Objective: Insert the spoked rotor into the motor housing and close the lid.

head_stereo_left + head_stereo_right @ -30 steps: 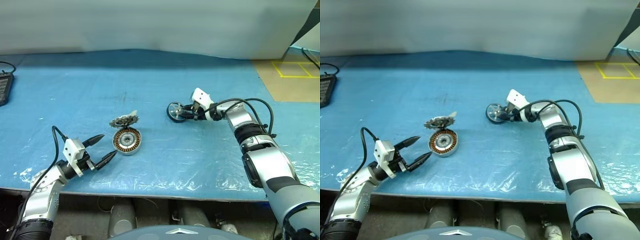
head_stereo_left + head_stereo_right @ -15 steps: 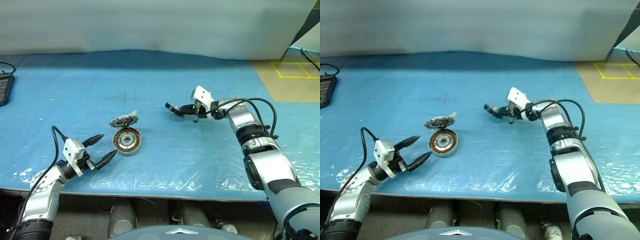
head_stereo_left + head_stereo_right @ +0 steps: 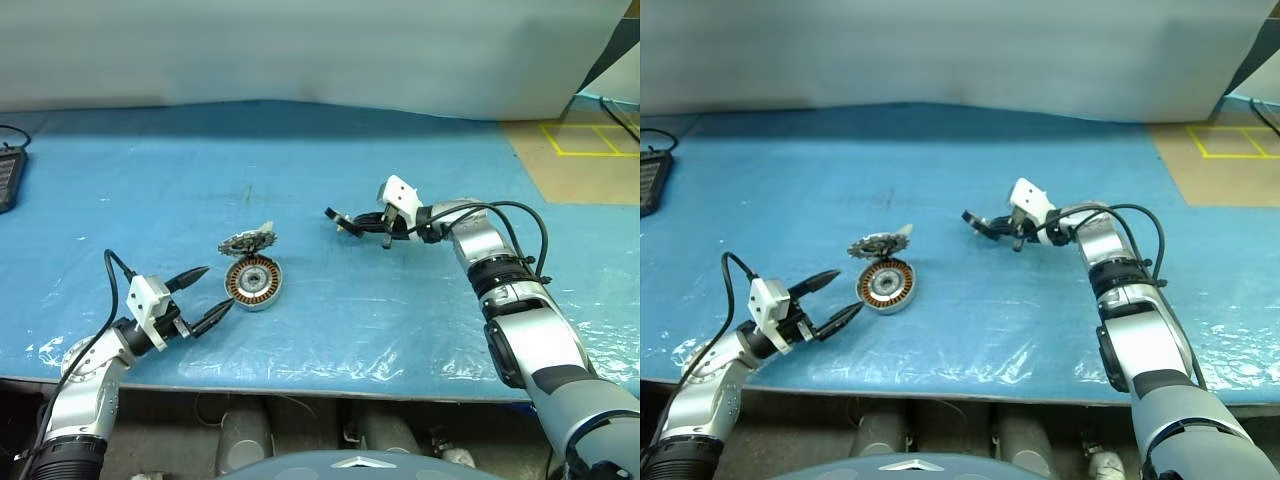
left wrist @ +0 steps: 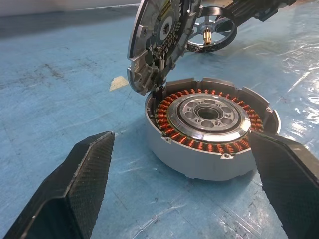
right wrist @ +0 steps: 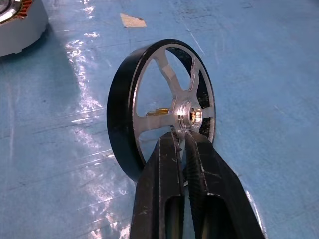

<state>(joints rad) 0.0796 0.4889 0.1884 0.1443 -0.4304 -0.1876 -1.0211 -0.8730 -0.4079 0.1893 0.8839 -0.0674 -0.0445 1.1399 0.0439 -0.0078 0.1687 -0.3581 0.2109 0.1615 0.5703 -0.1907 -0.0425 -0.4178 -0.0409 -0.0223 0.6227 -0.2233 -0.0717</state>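
Blue plastic sheeting covers the desk [image 3: 420, 320], and near its middle we hold the spoked rotor [image 5: 162, 107], a dark-rimmed metal wheel with bright silver spokes and a brass-tipped hub, lifted clear of the surface. Our right gripper [image 5: 183, 142] has its two black fingers pressed together on a spoke just beside the hub, pinching the wheel. Nearer the front edge and to the left sits the motor housing [image 4: 212, 129], a squat silver-grey puck with a copper-orange ring of windings, well apart from the rotor. Its lid [image 4: 157, 42], a round grey cap with a toothed shiny inside, stands tilted open on the far rim. Our left gripper [image 3: 200, 298] waits just beside the housing with its fingers spread wide, holding nothing. We judge the carry to be in hand: next the rotor must travel left, turn flat, and line its shaft up over the central hub. The sheet between is bare, leaving free room; the raised lid is the one thing to steer around.
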